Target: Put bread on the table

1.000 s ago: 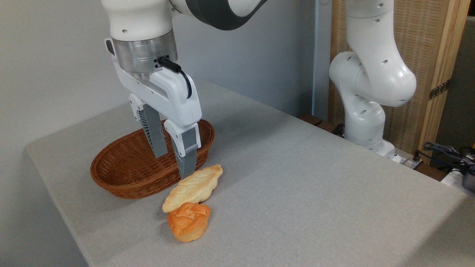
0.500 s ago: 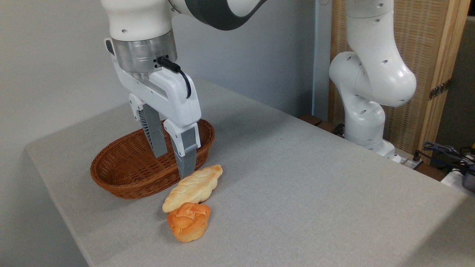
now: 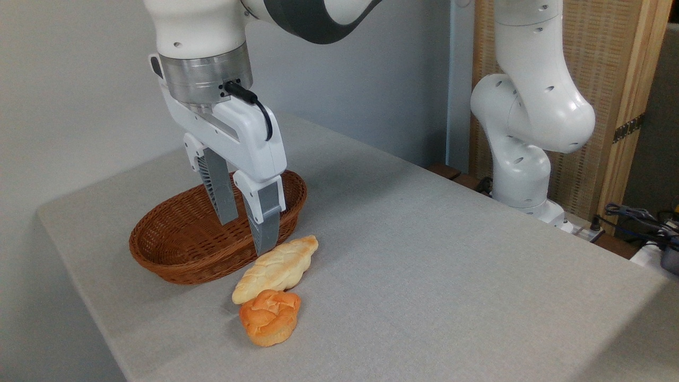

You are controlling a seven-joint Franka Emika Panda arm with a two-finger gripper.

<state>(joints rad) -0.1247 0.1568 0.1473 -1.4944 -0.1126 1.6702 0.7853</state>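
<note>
The bread [image 3: 270,317], a small orange-brown bun with a knotted top, lies on the grey table [image 3: 424,276] near its front edge, touching the end of a pale braided loaf [image 3: 276,269]. My gripper [image 3: 245,236] hangs above the front rim of the wicker basket [image 3: 175,249], up and to the left of the bun. Its grey fingers [image 3: 265,223] point down with a gap between them and hold nothing. The gripper is open.
The brown oval basket holds nothing that I can see. The arm's white base [image 3: 522,175] stands at the table's far right edge, with cables [image 3: 636,220] and a wooden screen behind it. A grey wall runs behind the table.
The gripper has stayed still. The bun, the loaf and the basket have not moved.
</note>
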